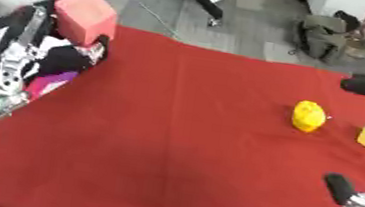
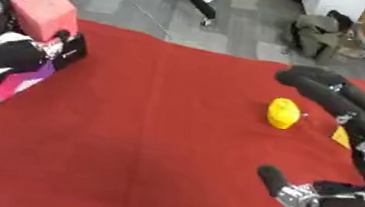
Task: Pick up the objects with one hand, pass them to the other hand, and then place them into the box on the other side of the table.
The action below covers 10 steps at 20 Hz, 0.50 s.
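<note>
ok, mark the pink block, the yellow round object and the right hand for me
pink block (image 1: 85, 16): left eye view, on its front face.
yellow round object (image 1: 308, 116): left eye view, on its middle.
right hand (image 2: 332, 198): right eye view, on the palm.

**Two head cameras, one tabletop**

Both eyes look steeply down from the robot's head onto the red table (image 1: 181, 140), facing away toward the grey floor beyond its far edge. The views overlap almost wholly: each holds the yellow object (image 1: 308, 116) and the pink block (image 2: 45, 11). The right eye sits further right, showing more of the right hand (image 2: 344, 111).
</note>
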### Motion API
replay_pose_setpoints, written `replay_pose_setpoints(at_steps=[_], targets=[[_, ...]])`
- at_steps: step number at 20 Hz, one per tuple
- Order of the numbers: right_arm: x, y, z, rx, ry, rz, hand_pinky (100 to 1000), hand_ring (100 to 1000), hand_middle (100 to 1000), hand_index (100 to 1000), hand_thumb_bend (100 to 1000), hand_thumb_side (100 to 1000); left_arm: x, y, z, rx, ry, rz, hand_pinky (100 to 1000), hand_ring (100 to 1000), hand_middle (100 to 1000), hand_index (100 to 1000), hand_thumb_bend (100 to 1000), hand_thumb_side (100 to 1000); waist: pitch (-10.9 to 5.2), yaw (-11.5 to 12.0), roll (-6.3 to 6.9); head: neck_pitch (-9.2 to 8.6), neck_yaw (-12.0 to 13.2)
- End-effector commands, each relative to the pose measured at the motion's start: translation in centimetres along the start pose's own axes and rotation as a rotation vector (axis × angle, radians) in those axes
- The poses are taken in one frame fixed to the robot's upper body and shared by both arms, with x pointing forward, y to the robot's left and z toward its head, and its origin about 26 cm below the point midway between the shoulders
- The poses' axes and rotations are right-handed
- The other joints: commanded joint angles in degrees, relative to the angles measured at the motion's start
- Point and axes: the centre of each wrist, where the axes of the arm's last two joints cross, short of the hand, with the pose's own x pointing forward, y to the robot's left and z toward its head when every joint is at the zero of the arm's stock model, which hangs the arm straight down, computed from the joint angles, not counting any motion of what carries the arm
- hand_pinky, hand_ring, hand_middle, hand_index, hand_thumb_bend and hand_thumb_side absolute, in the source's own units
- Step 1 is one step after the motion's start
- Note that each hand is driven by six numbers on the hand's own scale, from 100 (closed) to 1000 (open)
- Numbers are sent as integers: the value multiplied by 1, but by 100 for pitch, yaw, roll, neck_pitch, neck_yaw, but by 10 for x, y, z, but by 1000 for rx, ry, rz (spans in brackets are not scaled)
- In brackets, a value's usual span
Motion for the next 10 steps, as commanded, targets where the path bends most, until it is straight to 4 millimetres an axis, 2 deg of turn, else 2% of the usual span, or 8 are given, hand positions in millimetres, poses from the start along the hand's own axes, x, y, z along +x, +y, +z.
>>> replay_pose_setpoints(at_steps=[1,2,6,7,10], targets=[[1,-3,-1,21,-10,4,879,841,848,985,214,350,-20,30,-17,190,91,-160,689,613,615,768,380,100,-72,-36,34,-170,188],[1,-3,-1,23,-9,1,880,840,847,985,207,353,-30,31,-18,215,125,-200,673,610,616,811,450,100,-67,-53,36,-195,227],[2,0,0,29,-3,-13,890,840,842,984,180,367,-68,29,-21,307,259,-353,653,608,621,889,529,103,-42,-114,36,-289,381],[2,0,0,29,-1,-17,892,839,839,984,170,372,-78,29,-20,328,292,-387,656,615,629,922,564,157,-30,-125,34,-323,412],[3,1,1,31,4,-24,895,838,838,984,154,382,-104,25,-21,390,389,-470,671,622,637,921,531,210,4,-152,22,-421,453]])
